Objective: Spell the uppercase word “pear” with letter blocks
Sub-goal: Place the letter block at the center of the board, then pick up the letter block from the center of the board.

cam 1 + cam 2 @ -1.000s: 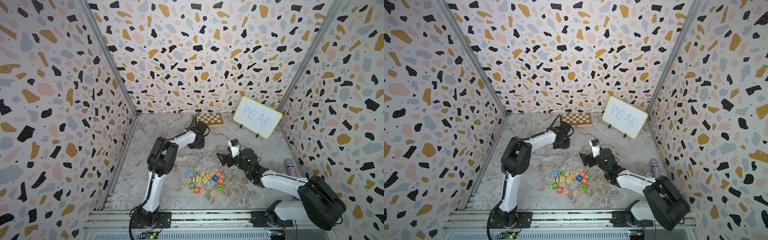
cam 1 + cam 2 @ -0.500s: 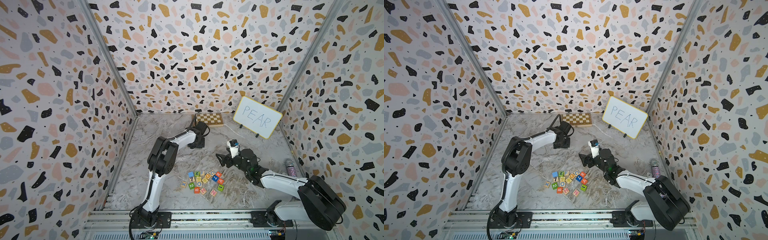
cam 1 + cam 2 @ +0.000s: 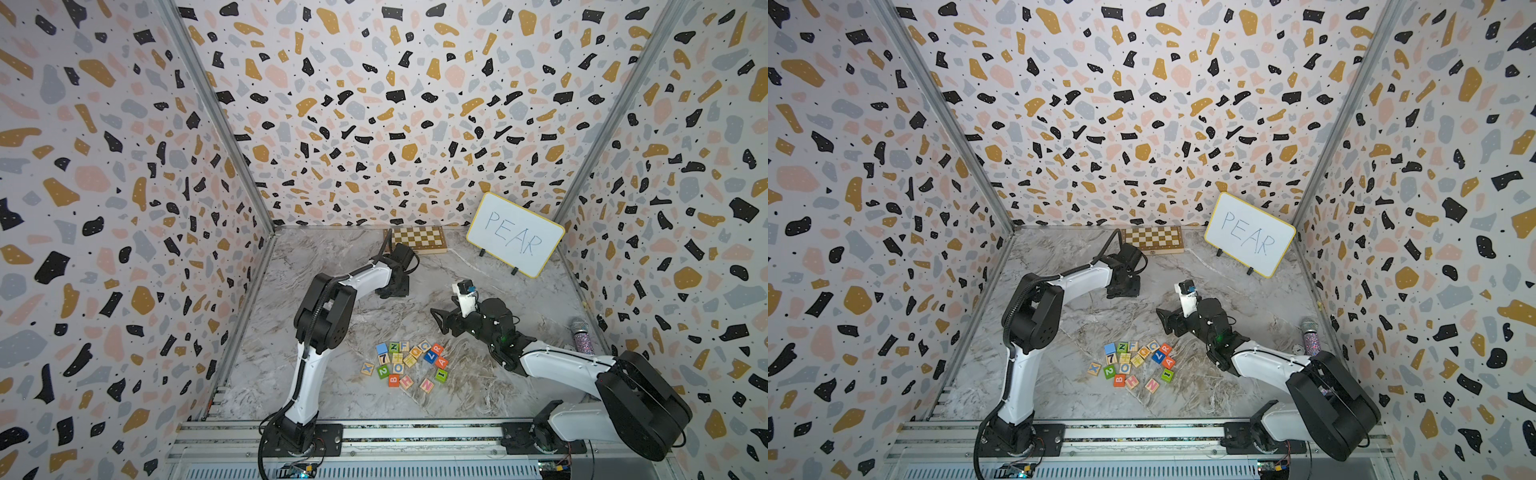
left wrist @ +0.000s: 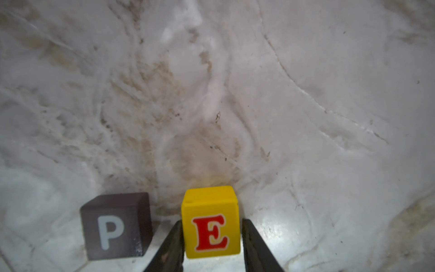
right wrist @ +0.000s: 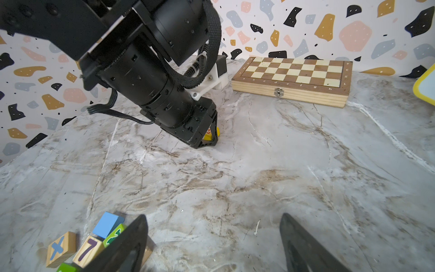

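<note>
In the left wrist view the yellow E block (image 4: pixel 210 226) rests on the marble table between the fingers of my left gripper (image 4: pixel 211 221). The jaws are open, with a thin gap showing on one side. The black P block (image 4: pixel 115 226) stands close beside the E block, with a small gap between them. In both top views the left gripper (image 3: pixel 390 291) points down at the far middle of the table and hides both blocks. The red R block (image 3: pixel 436 348) and the orange-red A block (image 3: pixel 441 362) lie at the right edge of the block pile. My right gripper (image 5: pixel 213 216) hovers open and empty beyond the pile.
Several other blocks (image 3: pixel 395 363) lie clustered near the front of the table. A wooden chessboard box (image 3: pixel 419 239) and a whiteboard reading PEAR (image 3: pixel 515 235) stand at the back. A glittery object (image 3: pixel 581 334) lies by the right wall.
Neither arm has visibly shifted in the top views. The left gripper stays over the same spot at the far middle.
</note>
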